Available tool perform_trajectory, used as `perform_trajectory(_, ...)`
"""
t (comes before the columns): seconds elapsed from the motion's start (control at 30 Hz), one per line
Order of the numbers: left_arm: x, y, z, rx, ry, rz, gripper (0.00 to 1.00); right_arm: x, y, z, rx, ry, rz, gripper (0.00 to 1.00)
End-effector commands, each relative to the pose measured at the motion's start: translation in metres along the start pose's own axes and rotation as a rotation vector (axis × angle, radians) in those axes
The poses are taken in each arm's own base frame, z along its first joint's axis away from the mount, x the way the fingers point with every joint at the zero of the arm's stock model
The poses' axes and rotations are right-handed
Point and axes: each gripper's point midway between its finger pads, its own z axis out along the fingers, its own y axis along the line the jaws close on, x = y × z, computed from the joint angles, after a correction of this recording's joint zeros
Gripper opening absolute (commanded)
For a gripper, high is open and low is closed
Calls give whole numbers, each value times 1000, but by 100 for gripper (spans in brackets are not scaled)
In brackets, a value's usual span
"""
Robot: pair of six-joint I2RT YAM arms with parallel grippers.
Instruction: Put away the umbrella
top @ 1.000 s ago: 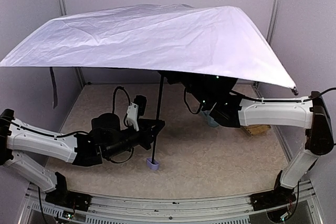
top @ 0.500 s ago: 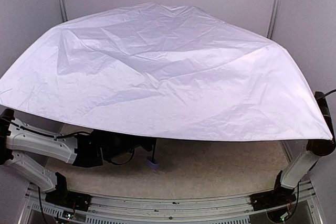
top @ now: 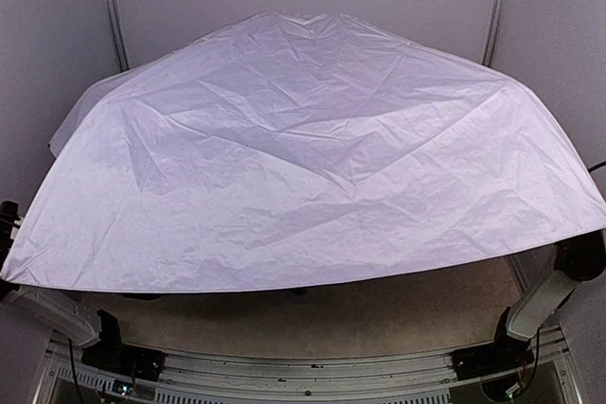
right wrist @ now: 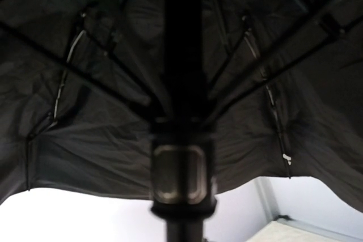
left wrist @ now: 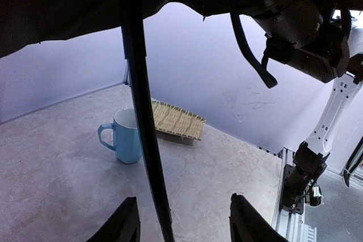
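Note:
The open umbrella's pale lavender canopy [top: 312,158] fills the top view and hides both grippers and most of the table. In the left wrist view its black shaft [left wrist: 144,111] runs from top to bottom between my left gripper's [left wrist: 187,222] spread fingers, close to the left finger [left wrist: 126,222], and I cannot tell if they touch. The right wrist view looks up the shaft at the runner [right wrist: 180,174] and the dark ribs under the canopy [right wrist: 85,83]; the right fingers do not show there. The right arm [left wrist: 295,15] reaches to the shaft's top, its fingers lost in the dark.
A light blue mug [left wrist: 127,137] stands on the table behind the shaft, with a slatted bamboo stand [left wrist: 176,120] just beyond it. The enclosure wall [left wrist: 227,72] is close behind. The right arm's base [top: 544,305] and the front rail [top: 303,366] show below the canopy.
The canopy has tipped down toward the front. A second ago both arms, the shaft and the handle showed beneath it; now it hides them and most of the table.

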Motion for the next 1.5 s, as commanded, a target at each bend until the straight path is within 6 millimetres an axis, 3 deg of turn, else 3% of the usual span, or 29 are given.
perform_trajectory(0.0,-5,2,3,22,-24,-17,53,-44,32,-7,-145,-116,57,0)
perform_trajectory(0.2,14,11,11,4,16,-44,50,-45,39,-6,-186,-112,96,0)
perform_trajectory(0.3,16,9,13,16,15,-59,38,-45,41,-6,-191,-112,101,0)
perform_trajectory(0.43,11,5,13,36,-4,-78,4,-46,40,-6,-186,-111,94,0)
perform_trajectory(0.47,9,5,12,40,-10,-81,0,-47,38,-6,-174,-114,87,0)
perform_trajectory(0.53,6,2,12,49,-19,-87,0,-47,31,-6,-134,-119,74,0)
perform_trajectory(0.73,-1,0,12,40,-43,-94,0,-59,8,-5,3,-197,14,34)
perform_trajectory(0.83,-3,-4,13,43,-46,-85,0,-62,8,0,9,-209,-13,43)
perform_trajectory(1.2,-6,-10,14,54,-48,-68,0,-51,3,8,32,-172,-27,40)
perform_trajectory(1.47,-14,-10,11,50,-65,-65,0,-36,-6,7,74,-112,-30,51)
